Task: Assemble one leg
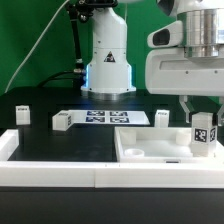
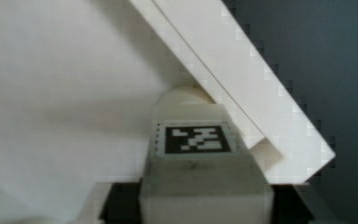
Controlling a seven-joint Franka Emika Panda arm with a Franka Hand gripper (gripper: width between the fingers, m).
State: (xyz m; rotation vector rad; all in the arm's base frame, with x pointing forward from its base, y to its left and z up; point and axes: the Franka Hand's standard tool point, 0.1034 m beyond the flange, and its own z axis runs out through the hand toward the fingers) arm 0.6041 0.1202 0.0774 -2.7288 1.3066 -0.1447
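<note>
My gripper [image 1: 203,126] is shut on a leg [image 1: 203,132], a short white post with a black-and-white tag, and holds it upright over the right front corner of the large white tabletop piece [image 1: 140,152]. In the wrist view the same leg [image 2: 197,150] fills the lower middle between the dark fingers [image 2: 130,200], with the tabletop's raised rim [image 2: 229,70] running diagonally right behind it. The leg's lower end is hidden by the rim in the exterior view. Three more legs lie on the black table: one [image 1: 22,115] at the exterior view's left, one [image 1: 62,121] beside the marker board, one [image 1: 162,118] behind the tabletop.
The marker board [image 1: 102,117] lies flat behind the tabletop. The robot's white base [image 1: 108,65] stands at the back. A white wall [image 1: 60,170] borders the table's front and left.
</note>
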